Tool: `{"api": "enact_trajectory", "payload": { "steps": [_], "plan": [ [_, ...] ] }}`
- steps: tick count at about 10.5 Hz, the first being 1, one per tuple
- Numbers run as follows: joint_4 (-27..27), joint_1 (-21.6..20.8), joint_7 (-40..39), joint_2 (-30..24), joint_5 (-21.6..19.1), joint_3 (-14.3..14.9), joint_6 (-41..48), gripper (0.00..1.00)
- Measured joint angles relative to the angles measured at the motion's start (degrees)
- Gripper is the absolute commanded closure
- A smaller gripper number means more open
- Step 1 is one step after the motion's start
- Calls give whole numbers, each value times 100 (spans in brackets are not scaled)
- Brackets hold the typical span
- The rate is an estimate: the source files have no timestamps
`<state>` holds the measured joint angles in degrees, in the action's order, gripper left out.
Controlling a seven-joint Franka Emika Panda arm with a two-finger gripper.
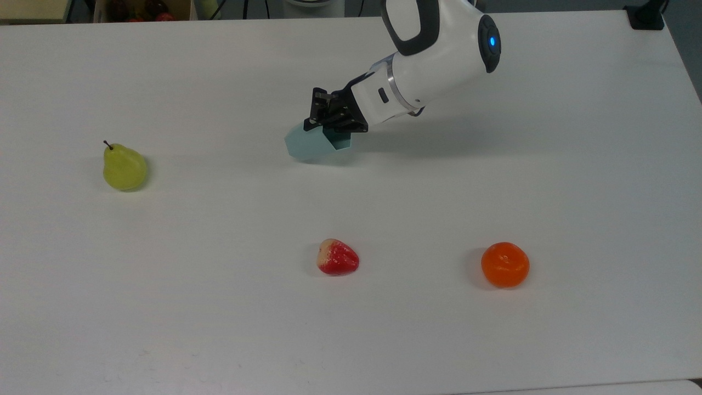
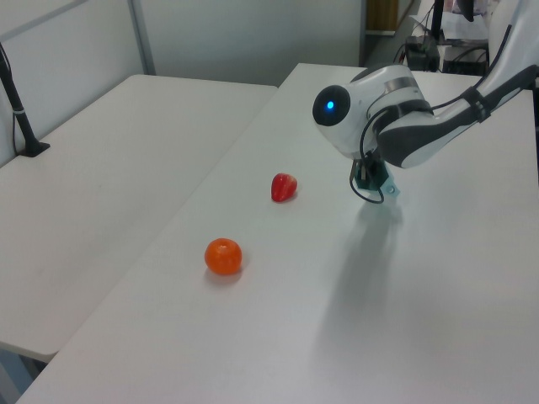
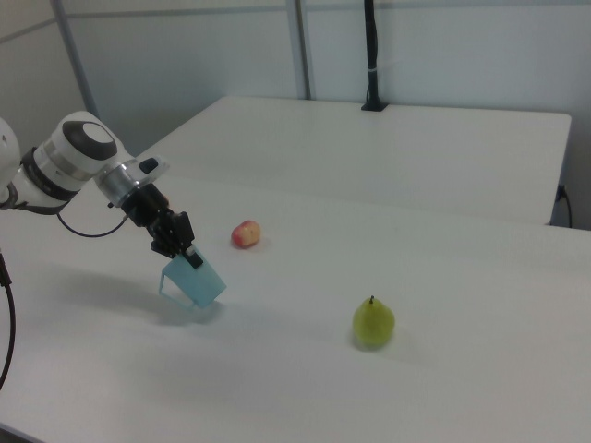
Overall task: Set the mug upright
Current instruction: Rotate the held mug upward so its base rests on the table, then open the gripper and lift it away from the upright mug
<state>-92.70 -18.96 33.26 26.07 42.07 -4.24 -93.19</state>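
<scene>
The white arm slopes down toward the top view's left, its wrist tilted with a blue light glowing on the joint behind the pincer (image 1: 329,122). The black pincer (image 3: 182,254) points downward at an angle, its fingers clamped on the rim of the mug (image 3: 195,281).

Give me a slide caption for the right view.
Gripper holds the tilted mug by its rim, beside a pear.

In the left view the mug (image 2: 381,179) is mostly hidden behind the arm — just a sliver of teal shows below the gripper (image 2: 368,177). The arm runs off the top view's upper edge and the right view's left edge — its base is cut off.
</scene>
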Motion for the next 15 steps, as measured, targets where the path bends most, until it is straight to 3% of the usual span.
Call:
{"api": "enact_trajectory", "payload": {
  "steps": [2, 4, 7, 10, 11, 12, 13, 14, 15],
  "plan": [
    [42, 152, -347, -184, -342, 1, 0, 100],
    [88, 371, -979, -475, -988, 1, -124, 100],
    [53, 610, -1807, -612, -2261, 0, -1269, 100],
    [-142, 721, -2470, -412, -3101, 0, -2271, 100],
    [-179, 747, -2721, -309, -3305, 0, -2443, 96],
    [-201, 785, -3014, -241, -3491, 0, -2541, 73],
    [-200, 835, -3298, -242, -3690, 0, -2554, 32],
    [-203, 877, -3464, -241, -3808, 0, -2554, 1],
    [-200, 917, -3495, -244, -3855, 0, -2554, 0]
  ]
}}
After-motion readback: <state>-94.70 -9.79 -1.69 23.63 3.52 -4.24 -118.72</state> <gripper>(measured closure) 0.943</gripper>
